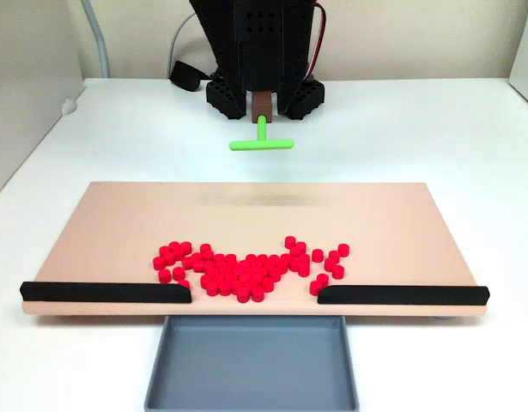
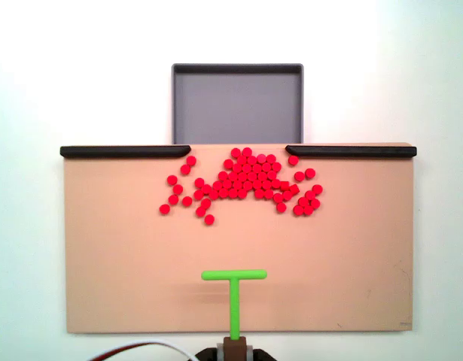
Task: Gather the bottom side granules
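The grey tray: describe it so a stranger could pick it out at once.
Find the large tan board on the white table. Two black bars line one long edge, with a gap between them near the red pellets. The grey tray sits just past that gap, a shallow rectangle with raised walls and the only grey thing there.

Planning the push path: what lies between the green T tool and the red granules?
Bare board: in a fixed view nothing sits between the green T tool and the granules.
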`<state>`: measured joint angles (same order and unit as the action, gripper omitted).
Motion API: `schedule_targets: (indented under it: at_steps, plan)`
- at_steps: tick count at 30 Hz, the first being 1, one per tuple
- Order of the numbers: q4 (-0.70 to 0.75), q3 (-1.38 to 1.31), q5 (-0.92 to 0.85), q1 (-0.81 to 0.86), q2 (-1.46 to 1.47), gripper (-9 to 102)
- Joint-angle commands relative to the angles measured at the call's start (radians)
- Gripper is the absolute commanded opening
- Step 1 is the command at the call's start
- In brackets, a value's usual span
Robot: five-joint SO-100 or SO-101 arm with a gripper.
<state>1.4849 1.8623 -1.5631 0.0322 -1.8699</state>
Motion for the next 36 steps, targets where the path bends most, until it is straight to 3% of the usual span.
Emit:
schedule_targets:
  at_steps: [1,36]
  plan:
    - [0.003,-0.017,-0.003,0.009,-0.015,1]
    - [0.008,-0.031,-0.06,0.009,-0.002,0]
